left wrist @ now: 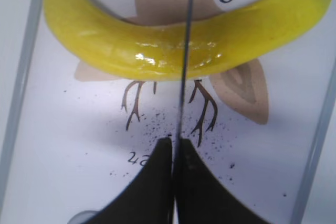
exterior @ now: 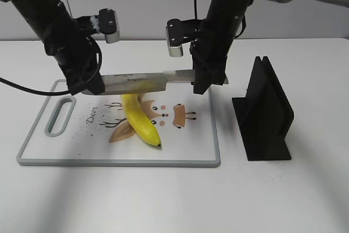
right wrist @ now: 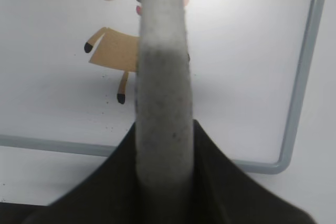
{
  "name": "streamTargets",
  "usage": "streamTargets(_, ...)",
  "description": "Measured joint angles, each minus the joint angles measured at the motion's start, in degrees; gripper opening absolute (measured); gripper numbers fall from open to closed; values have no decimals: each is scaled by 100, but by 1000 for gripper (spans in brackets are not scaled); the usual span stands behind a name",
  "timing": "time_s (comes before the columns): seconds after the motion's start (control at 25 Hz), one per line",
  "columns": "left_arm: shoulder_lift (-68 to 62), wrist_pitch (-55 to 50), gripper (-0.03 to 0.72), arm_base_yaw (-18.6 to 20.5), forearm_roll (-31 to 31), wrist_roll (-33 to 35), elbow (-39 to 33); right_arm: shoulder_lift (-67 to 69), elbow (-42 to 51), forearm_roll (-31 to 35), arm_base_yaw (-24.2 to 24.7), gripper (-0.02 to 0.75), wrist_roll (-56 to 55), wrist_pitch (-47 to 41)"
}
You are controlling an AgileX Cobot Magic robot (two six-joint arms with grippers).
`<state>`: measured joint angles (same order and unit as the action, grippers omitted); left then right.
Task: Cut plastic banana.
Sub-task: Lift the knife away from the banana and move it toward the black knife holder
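Knife (exterior: 144,82) held level above plastic banana (exterior: 140,119) on cutting board (exterior: 82,151). Left gripper (left wrist: 176,148) jaws pinching blade tip. Right gripper (right wrist: 163,129) jaws clamping grey handle (right wrist: 161,66).

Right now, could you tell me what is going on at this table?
Both arms hold one knife level over the plastic banana, which lies whole on a deer-print cutting board. The left gripper is shut on the tip end of the blade; the right gripper is shut on the grey handle. The edge runs across the banana's middle, but whether it touches is unclear. A black knife stand sits empty to the right.
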<state>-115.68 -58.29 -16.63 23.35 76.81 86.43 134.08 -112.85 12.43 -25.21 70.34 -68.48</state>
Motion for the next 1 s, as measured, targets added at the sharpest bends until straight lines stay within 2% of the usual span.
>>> streamTargets(0.16, 150, -18, -12, 0, 0, 0, -2, -102, -80, -34, 0, 183, 0, -74)
streamTargets(0.24, 204, -66, 30, 0, 61, -21, -2, -157, -86, -88, -4, 183, -1, -101)
streamTargets(0.32, 269, -105, 124, 0, 103, -26, -2, -188, -86, -137, -4, 183, -13, -107)
streamTargets(0.52, 536, -73, 479, 0, 135, -47, -7, -201, -86, -298, 1, 182, 2, -67)
streamTargets(0.6, 679, 6, 549, 0, 147, -61, -7, -201, -86, -402, 1, 182, 21, -50)
streamTargets(0.88, 1217, 279, 580, 0, 147, -166, -7, -244, -136, -482, 7, 182, 56, -44)
streamTargets(1.0, 1551, 729, 580, 0, 48, -800, -7, -380, -143, -482, 7, 182, 62, -44)
